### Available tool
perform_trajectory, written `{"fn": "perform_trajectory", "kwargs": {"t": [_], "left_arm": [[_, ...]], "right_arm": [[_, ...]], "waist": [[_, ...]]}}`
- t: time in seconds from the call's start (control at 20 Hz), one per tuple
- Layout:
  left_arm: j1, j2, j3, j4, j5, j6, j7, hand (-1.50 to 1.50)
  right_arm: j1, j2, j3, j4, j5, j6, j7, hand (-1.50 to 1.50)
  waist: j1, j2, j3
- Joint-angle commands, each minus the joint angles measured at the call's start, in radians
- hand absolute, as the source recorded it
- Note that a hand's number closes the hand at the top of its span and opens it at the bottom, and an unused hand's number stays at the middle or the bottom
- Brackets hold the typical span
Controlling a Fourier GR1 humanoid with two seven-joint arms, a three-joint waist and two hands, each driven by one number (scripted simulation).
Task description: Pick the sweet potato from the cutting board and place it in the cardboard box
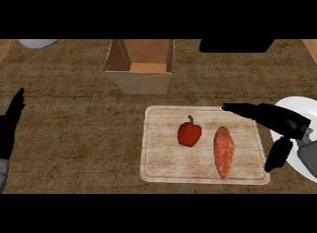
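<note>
Sam: Right hand [282, 120] first! Its black fingers are spread wide open and it holds nothing. It hangs over the right edge of the cutting board [162, 169].

Mia: Where is the sweet potato [223, 151]?

Sam: It lies on the board's right side, close to the thumb. It is long, orange and bumpy, with pointy ends.

Mia: What about the cardboard box [140, 75]?

Sam: It stands past the board, top open. I can only see its brown floor and flat walls inside.

Mia: Anything else on the board?

Sam: A shiny red pepper [189, 133] with a green stem, left of the potato. The board is pale wood with lines.

Mia: And the left hand [3, 132]?

Sam: It rests at the left edge, fingers straight. A round white plate [312, 109] sits behind the right hand.
</note>
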Motion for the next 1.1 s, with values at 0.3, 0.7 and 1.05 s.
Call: {"fn": "perform_trajectory", "kwargs": {"t": [0.3,0.7,1.05], "left_arm": [[0.009,-0.027,0.072,-0.031,-0.046,-0.064,0.021,0.00],[0.038,-0.046,0.142,-0.009,-0.070,-0.114,-0.043,0.00],[0.046,-0.121,0.135,-0.014,-0.120,-0.081,-0.043,0.00]], "right_arm": [[0.064,0.104,-0.043,0.002,0.186,0.033,-0.004,-1.50],[0.085,0.188,-0.117,-0.049,0.220,0.117,-0.013,-1.50],[0.141,0.244,-0.126,-0.212,0.225,0.189,0.023,-1.50]], "waist": [[-0.006,0.000,0.001],[-0.005,-0.001,0.001],[-0.006,-0.001,0.000]]}}
